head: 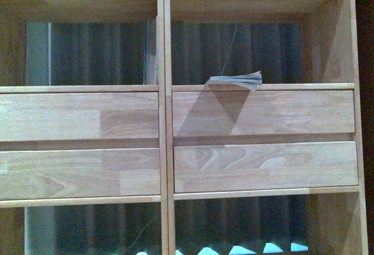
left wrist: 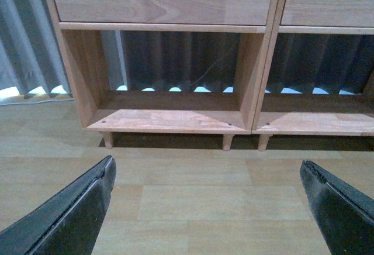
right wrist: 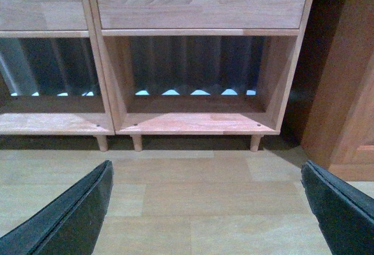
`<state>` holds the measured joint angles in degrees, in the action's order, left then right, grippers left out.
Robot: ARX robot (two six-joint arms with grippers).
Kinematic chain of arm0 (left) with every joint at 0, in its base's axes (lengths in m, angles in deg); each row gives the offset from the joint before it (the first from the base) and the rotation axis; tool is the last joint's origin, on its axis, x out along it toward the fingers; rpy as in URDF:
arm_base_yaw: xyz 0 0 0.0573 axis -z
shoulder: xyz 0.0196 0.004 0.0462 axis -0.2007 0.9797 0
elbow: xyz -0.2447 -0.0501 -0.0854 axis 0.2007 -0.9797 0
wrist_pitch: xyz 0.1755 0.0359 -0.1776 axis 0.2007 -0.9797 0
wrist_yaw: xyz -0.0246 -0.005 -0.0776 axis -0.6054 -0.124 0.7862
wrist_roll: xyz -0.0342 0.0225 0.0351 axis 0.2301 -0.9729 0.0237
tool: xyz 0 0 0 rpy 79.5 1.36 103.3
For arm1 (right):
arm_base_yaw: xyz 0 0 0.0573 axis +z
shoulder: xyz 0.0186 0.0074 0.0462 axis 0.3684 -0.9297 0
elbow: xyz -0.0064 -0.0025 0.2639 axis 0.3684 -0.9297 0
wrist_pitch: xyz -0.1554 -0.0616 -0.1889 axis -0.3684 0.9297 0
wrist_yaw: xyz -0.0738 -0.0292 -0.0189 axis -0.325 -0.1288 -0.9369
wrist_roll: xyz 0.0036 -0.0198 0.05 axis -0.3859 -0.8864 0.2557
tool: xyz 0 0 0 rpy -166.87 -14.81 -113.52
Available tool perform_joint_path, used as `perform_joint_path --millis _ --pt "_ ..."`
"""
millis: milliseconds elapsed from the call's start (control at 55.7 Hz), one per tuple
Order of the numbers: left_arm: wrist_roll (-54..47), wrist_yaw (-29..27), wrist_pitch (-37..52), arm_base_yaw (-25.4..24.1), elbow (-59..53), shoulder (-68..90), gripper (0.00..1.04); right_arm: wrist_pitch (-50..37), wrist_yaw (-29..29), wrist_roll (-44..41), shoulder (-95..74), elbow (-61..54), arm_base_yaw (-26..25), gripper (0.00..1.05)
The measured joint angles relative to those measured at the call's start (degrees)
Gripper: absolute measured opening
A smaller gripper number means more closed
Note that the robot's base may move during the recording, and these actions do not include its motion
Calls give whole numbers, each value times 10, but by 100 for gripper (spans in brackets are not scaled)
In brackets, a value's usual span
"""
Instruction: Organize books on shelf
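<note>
Our left hand (left wrist: 205,164) and right hand (right wrist: 205,164) gape wide, empty, low before the shelf (head: 165,150), whose right bay above the drawers (head: 263,112) holds a thin book (head: 236,80) lying flat; we judge grasping it to stand upright comes next.

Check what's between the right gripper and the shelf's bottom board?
Only bare wood floor lies between the right gripper and the shelf, seen in the right wrist view.

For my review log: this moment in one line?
left gripper open, empty | right gripper open, empty | book flat on shelf above right drawers
</note>
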<state>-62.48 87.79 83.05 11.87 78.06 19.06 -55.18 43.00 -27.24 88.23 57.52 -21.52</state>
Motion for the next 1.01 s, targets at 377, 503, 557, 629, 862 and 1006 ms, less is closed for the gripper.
perform_joint_path --millis 377,503,557,629,862,1006 --pt "0 0 0 0 0 0 97 0 0 0 0 0 0 98" --pt "0 0 0 0 0 0 97 0 0 0 0 0 0 98" --pt "0 0 0 0 0 0 97 0 0 0 0 0 0 98" --pt "0 0 0 0 0 0 97 0 0 0 0 0 0 98" --pt "0 0 0 0 0 0 97 0 0 0 0 0 0 98" --pt "0 0 0 0 0 0 97 0 0 0 0 0 0 98"
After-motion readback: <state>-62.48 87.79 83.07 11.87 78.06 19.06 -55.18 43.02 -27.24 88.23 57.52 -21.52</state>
